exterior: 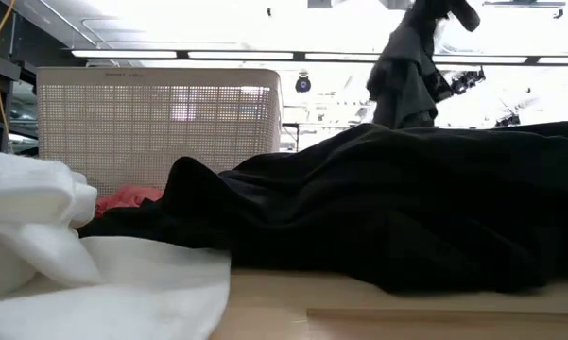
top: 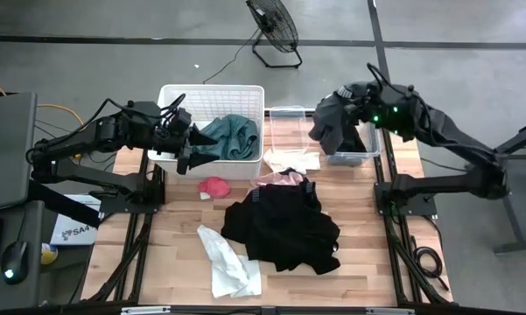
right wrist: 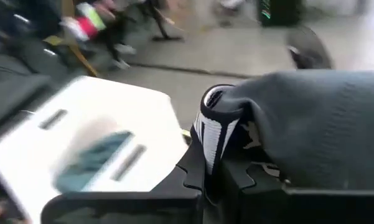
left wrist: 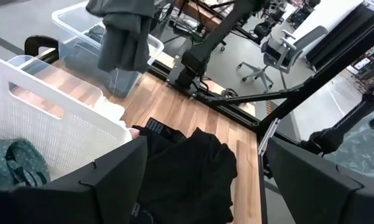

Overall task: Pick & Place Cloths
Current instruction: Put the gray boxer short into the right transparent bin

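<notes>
Two arms here: right gripper (top: 361, 112) is clamped tight on a dark grey garment (top: 333, 122), dangling it over the clear plastic tub (top: 354, 156). Left gripper (top: 185, 150) hangs wide open and empty by the white basket (top: 212, 94), teal cloth (top: 231, 136) inside. Big black garment (top: 284, 229), white rag (top: 227, 262) and red-pink piece (top: 214, 186) sit on the table (top: 175, 236).

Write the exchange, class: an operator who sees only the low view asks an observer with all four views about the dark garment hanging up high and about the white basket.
Operator: Which arm has that hanging garment?
Observer: The right gripper, jaws shut on the dark grey garment, which hangs above a clear tub.
Operator: I see only the basket's wall. Anything inside?
Observer: Yes, a teal-green cloth lies in the white basket.
Operator: And the other arm?
Observer: The left gripper is at the basket's near wall, jaws open, holding nothing.
</notes>
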### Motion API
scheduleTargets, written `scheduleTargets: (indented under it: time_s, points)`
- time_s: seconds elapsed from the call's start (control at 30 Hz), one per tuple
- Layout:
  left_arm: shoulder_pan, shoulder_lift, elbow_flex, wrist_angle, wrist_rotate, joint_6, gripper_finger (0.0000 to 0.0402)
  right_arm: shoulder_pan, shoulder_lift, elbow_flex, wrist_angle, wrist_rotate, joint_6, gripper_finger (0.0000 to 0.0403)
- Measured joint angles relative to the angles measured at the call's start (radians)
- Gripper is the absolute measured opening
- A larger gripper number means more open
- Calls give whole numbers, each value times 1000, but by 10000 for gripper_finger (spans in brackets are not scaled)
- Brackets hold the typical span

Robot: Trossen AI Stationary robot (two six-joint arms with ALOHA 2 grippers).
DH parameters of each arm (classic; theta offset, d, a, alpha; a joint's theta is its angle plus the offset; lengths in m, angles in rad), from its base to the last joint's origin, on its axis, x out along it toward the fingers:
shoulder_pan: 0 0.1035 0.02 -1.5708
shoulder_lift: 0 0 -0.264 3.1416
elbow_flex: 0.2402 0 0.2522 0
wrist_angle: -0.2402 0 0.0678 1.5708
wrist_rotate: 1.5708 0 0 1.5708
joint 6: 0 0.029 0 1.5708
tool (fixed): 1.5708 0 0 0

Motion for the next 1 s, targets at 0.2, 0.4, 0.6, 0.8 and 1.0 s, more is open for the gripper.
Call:
scheduleTargets:
  time_s: [0.2, 0.4, 0.6, 0.8, 1.0]
  points:
    - [0, 9, 0, 0, -42, -21, 324, -200, 69, 57, -195, -104, -30, 5]
    - [0, 30, 0, 1, -65, -37, 324, -315, 194, 147, -387, -176, -115, 5]
    - [0, 69, 0, 2, -66, -44, 324, -360, 313, 178, -596, -152, -142, 5]
    - [0, 100, 1, 8, -66, -43, 324, -377, 418, 178, -750, -104, -148, 5]
    - [0, 117, 0, -4, -71, -27, 324, -408, 504, 178, -754, -94, -169, 5]
